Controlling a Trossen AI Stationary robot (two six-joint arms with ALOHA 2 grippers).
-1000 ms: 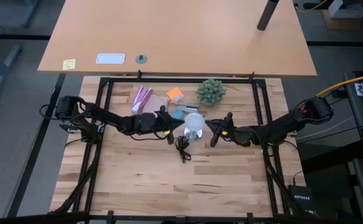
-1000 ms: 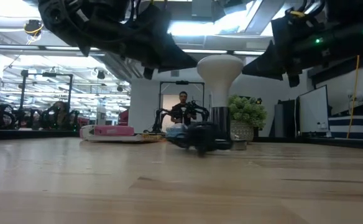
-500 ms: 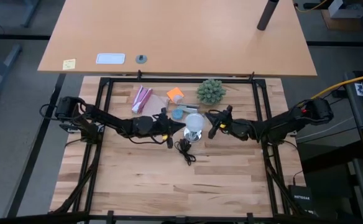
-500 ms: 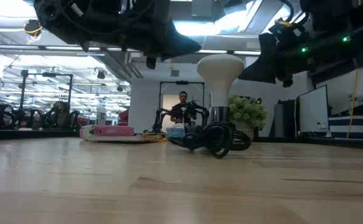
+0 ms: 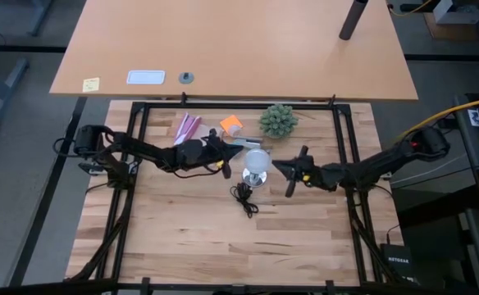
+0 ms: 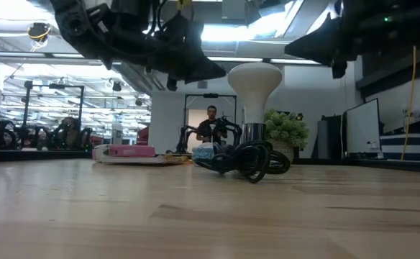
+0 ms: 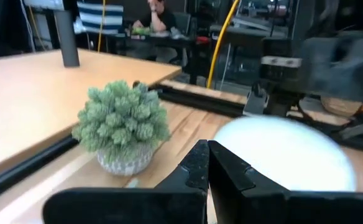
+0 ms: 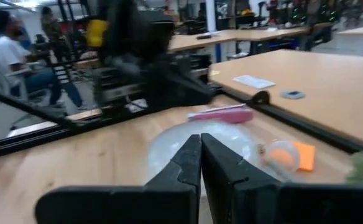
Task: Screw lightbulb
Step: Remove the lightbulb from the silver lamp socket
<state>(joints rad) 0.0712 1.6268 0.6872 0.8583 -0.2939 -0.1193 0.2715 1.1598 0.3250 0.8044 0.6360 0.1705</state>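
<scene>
The white globe lightbulb point(image 5: 257, 161) stands upright with its neck in the shiny silver socket base point(image 6: 253, 134). The base rests on the wooden table, and its black cord point(image 5: 244, 197) lies coiled beside it. My left gripper point(image 5: 239, 145) is shut and hovers level just to the far left of the bulb, at globe height point(image 6: 221, 72). My right gripper point(image 5: 275, 166) is shut, level, on the bulb's right and higher point(image 6: 290, 50). Both wrist views show shut fingertips point(image 7: 207, 150) point(image 8: 200, 142) with the bulb point(image 7: 284, 152) point(image 8: 188, 146) just beyond them.
A green spiky ball plant point(image 5: 278, 120) in a small pot stands behind the bulb. Pink packets point(image 5: 187, 129), an orange item point(image 5: 231, 124) and a small blue thing point(image 5: 236, 149) lie at the far left. The black frame rails point(image 5: 239, 105) border the table. The near half is bare wood point(image 5: 239, 246).
My left gripper has swung toward the table's far edge and now sits at the bulb's far left. My right gripper went toward the far edge, then came back and has risen above globe height. Both stay shut. The bulb stays upright in its base.
</scene>
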